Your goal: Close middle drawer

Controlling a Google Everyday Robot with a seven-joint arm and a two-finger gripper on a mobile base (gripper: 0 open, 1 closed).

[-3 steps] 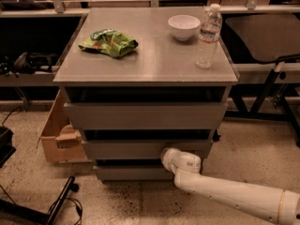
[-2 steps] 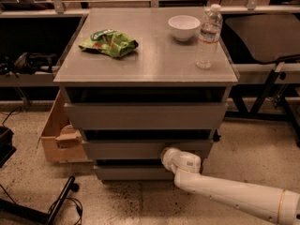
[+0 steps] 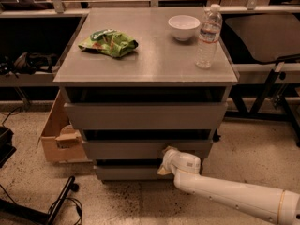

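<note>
The middle drawer (image 3: 136, 150) is a plain grey front between two similar ones in the grey cabinet. A dark gap shows above it, and it stands slightly forward. My gripper (image 3: 168, 162) is at the end of the white arm that comes in from the lower right. It sits against the lower right part of the middle drawer's front, just above the bottom drawer (image 3: 126, 173). The top drawer (image 3: 145, 116) is the widest and tallest front, and a dark gap shows above it too.
On the cabinet top (image 3: 154, 67) lie a green chip bag (image 3: 108, 42), a white bowl (image 3: 183, 26) and a water bottle (image 3: 208, 36). A cardboard box (image 3: 57, 136) stands left of the cabinet. A black stand and cables (image 3: 58, 201) lie on the floor at the lower left. A dark chair (image 3: 265, 36) is at the right.
</note>
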